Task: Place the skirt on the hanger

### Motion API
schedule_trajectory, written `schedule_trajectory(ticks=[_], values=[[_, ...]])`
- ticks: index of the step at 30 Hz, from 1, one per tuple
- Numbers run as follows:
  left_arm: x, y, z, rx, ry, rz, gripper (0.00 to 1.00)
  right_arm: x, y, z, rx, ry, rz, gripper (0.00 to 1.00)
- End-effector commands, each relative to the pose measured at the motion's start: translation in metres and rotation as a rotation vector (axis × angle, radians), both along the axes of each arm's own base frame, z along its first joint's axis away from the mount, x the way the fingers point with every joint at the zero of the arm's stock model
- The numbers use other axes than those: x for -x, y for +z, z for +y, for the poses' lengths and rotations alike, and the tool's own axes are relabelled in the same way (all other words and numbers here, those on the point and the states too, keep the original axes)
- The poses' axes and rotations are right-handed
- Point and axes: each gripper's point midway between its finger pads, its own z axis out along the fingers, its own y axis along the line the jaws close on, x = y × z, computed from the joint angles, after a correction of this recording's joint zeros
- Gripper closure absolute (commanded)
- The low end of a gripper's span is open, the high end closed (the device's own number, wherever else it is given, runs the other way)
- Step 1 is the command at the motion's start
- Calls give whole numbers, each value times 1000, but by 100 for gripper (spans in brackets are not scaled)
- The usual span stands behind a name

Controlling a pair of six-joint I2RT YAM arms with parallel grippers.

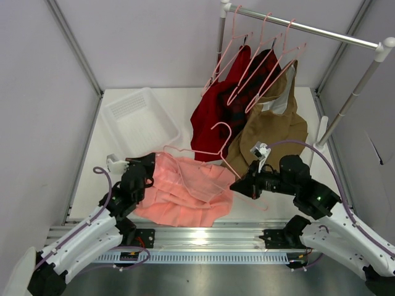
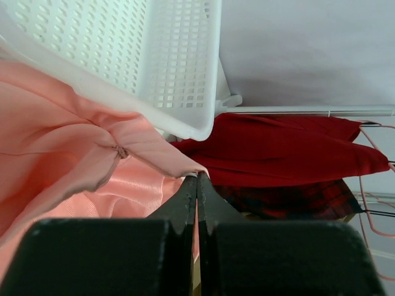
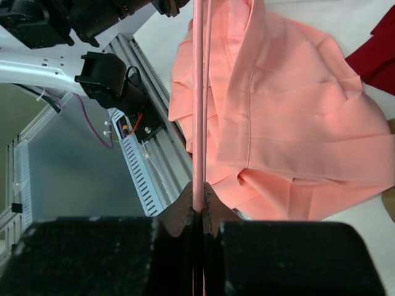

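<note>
The salmon-pink skirt [image 1: 185, 194] lies crumpled on the table in front of the arms. The pale-pink hanger [image 1: 220, 152] slants over it, hook pointing away. My left gripper [image 1: 150, 168] is shut on the skirt's upper left edge; the left wrist view shows my left gripper [image 2: 197, 180] pinching a fold of the skirt [image 2: 74, 154]. My right gripper [image 1: 241, 183] is shut on the hanger's right end; in the right wrist view my right gripper [image 3: 199, 190] clamps the hanger's bar [image 3: 199, 92] beside the skirt [image 3: 296, 123].
A white perforated basket [image 1: 136, 120] stands at the back left, close behind the skirt. A silver rail [image 1: 308, 28] at the back right carries a dark red garment [image 1: 216, 111], a tan-brown garment [image 1: 271, 129] and several pink hangers [image 1: 259, 55]. A metal base rail [image 1: 203, 237] runs along the near edge.
</note>
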Motion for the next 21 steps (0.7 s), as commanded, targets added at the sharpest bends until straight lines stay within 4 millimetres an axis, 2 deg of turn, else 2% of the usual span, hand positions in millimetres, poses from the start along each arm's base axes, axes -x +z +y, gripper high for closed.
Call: schedule_trajectory(ticks=[1, 4, 6, 14, 21], values=[[2, 25, 3, -52, -10, 1, 100, -4, 11, 12, -51, -8, -74, 100], [1, 30, 1, -81, -29, 15, 100, -14, -2, 15, -10, -68, -86, 100], [-2, 33, 1, -89, -32, 19, 100, -13, -7, 19, 11, -73, -86, 100], [-7, 24, -2, -64, -47, 45, 100, -12, -20, 24, 14, -79, -58, 100], [-7, 27, 1, -70, -43, 37, 100, -1, -14, 44, -53, 3, -29, 100]])
